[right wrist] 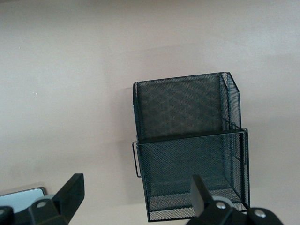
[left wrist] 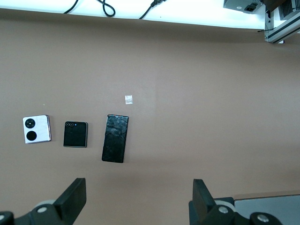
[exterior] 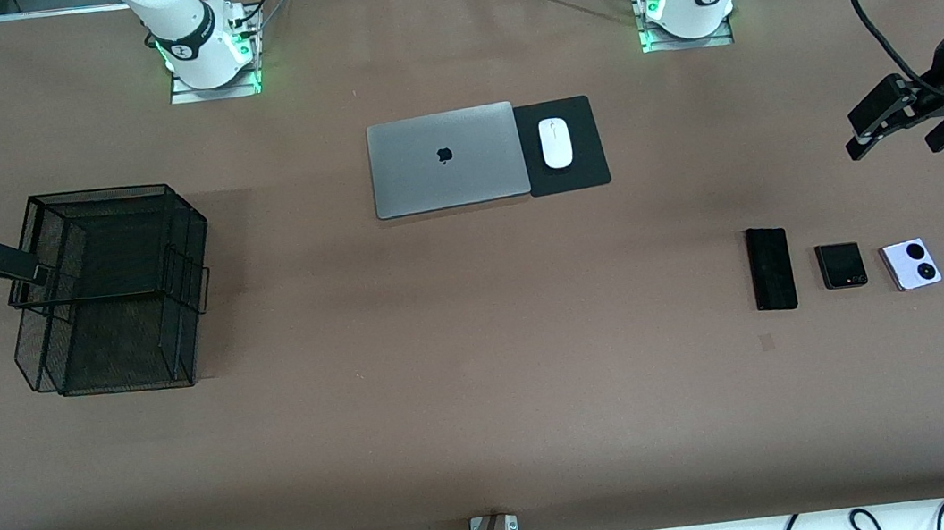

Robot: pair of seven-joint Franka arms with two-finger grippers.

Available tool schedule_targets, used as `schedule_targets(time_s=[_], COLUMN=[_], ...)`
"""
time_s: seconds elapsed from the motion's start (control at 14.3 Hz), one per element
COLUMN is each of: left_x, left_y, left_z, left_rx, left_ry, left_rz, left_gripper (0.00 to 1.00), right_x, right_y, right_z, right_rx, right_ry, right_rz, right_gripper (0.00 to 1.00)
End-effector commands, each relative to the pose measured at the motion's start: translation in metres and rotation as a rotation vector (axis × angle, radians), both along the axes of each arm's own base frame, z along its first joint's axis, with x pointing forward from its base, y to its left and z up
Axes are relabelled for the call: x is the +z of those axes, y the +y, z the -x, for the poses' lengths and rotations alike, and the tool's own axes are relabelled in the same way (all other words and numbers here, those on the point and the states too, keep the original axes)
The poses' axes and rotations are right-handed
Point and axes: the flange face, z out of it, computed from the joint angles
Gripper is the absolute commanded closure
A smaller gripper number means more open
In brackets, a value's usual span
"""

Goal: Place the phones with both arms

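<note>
Three phones lie in a row on the desk toward the left arm's end: a long black phone [exterior: 771, 269], a small black phone [exterior: 840, 266] beside it, then a lavender-white phone [exterior: 911, 264]. The left gripper [exterior: 897, 130] hangs over bare desk, fingers spread and empty. The right gripper [exterior: 23, 275], also released and empty, hovers over a black mesh basket [exterior: 121, 344]. A silver laptop [exterior: 446, 159] and white mouse [exterior: 555, 143] sit mid-desk.

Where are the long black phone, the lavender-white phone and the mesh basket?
long black phone [exterior: 770, 268], front view, middle of its face.
lavender-white phone [exterior: 911, 264], front view, middle of its cover, below the two black circles.
mesh basket [exterior: 181, 207], front view, its top rim.
</note>
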Motion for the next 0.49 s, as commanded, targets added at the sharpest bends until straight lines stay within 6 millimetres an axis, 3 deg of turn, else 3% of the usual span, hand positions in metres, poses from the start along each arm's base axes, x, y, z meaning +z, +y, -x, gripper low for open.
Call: schedule_targets(time_s=[0.0,0.42], left_x=[0.0031,0.0030], left_y=[0.0016,0.0026], left_z=[0.0084,0.0090], left_rx=[-0.017,-0.016], left_ry=[0.006,0.012], left_rz=[0.007,0.005], left_gripper=[0.00,0.00], right_x=[0.0062,0.0045], right_y=[0.0025,-0.0003], right_z=[0.0034,0.0033], right_rx=[-0.014,-0.008], right_ry=[-0.002,0.003], right_rz=[-0.022,-0.020], right_gripper=[0.00,0.00])
